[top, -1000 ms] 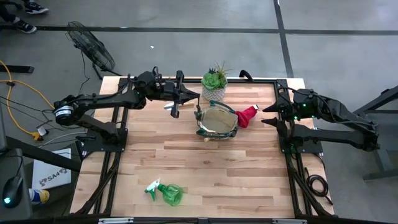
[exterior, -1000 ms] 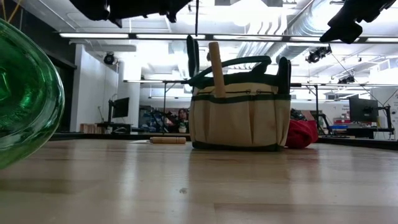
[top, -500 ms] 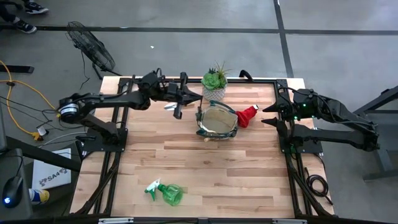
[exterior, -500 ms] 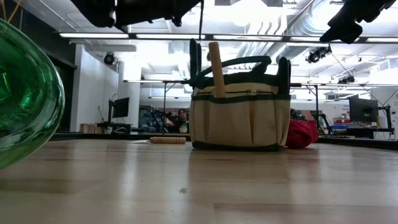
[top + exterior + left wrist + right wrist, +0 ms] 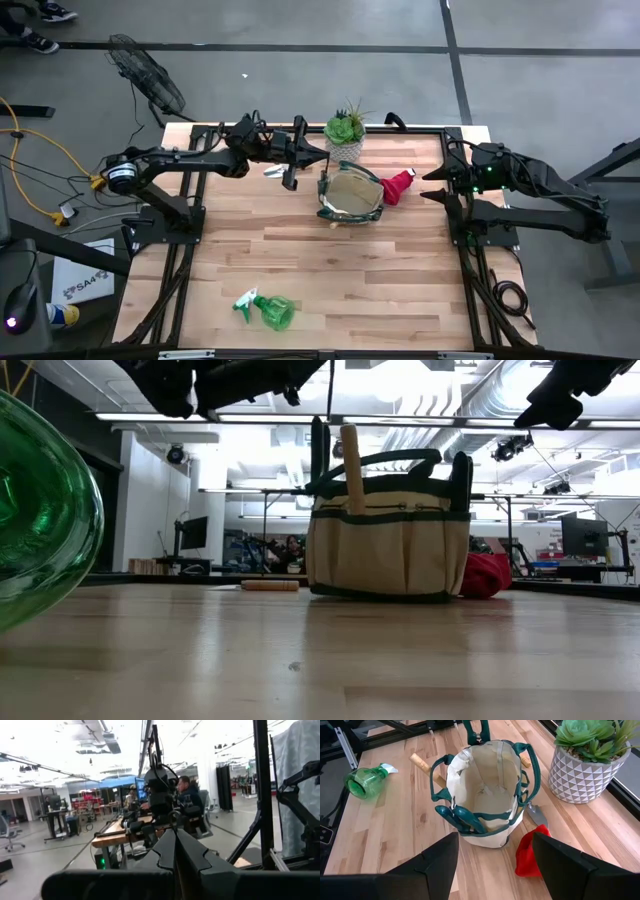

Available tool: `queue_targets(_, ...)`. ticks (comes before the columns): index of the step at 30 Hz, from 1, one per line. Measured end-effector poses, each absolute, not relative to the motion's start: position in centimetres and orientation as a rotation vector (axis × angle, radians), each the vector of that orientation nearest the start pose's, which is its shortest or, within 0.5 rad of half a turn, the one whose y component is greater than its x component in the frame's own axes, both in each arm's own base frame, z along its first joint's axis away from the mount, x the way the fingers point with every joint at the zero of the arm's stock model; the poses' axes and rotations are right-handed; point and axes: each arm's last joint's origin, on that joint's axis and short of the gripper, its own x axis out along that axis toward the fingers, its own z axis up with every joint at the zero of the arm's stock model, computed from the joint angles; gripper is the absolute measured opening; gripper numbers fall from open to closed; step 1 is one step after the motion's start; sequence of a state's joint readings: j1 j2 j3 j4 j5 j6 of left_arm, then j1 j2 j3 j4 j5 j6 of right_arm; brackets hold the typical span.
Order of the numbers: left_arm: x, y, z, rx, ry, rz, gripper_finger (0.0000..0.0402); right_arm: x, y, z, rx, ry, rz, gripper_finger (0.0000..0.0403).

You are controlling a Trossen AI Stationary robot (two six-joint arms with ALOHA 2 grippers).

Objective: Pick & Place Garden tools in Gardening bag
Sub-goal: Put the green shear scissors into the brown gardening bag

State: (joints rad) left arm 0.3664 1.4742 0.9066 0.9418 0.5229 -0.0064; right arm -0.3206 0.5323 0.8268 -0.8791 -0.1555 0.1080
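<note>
Left gripper (image 5: pixel 300 152), fingers pressed shut on a thin dark thing hanging from their tips, hovers just beside the bag (image 5: pixel 350 196), above a trowel (image 5: pixel 272 171) lying flat; right gripper (image 5: pixel 432 184) waits wide.

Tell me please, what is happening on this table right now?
A two-arm robot is packing garden tools into the gardening bag. The left gripper, shut, hangs just beside the bag, above a wooden-handled tool lying on the table. The right gripper waits open at the table's right edge. A green spray bottle and a red cone-shaped piece are not yet packed.
</note>
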Motion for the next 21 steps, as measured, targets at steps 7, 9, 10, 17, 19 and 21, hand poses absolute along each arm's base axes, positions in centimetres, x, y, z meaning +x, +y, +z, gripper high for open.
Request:
queue_targets(7, 30.1, 11.0, 31.9, 0.155, -0.336, -0.138, 0.0, 8.7, -2.4, 31.3, 0.243, 0.56, -0.191, 0.0244)
queue_targets(9, 29.9, 11.6, 31.8, 0.133, -0.326, -0.124, 0.0, 8.7, -2.4, 31.3, 0.243, 0.56, -0.191, 0.0244)
queue_targets(10, 29.9, 11.7, 31.7, 0.12, -0.32, -0.121, 0.0, 8.7, -2.4, 31.3, 0.243, 0.56, -0.191, 0.0244)
queue_targets(17, 30.8, 12.0, 29.9, 0.066, -0.266, -0.183, 0.0, 8.7, -2.4, 31.3, 0.242, 0.56, -0.191, 0.0244)
queue_targets(19, 31.1, 12.1, 29.5, 0.032, -0.249, -0.187, 0.0, 8.7, -2.4, 31.3, 0.242, 0.56, -0.191, 0.0244)
queue_targets(21, 31.4, 12.2, 29.0, 0.015, -0.236, -0.183, 0.0, 8.7, -2.4, 31.3, 0.243, 0.56, -0.191, 0.0244)
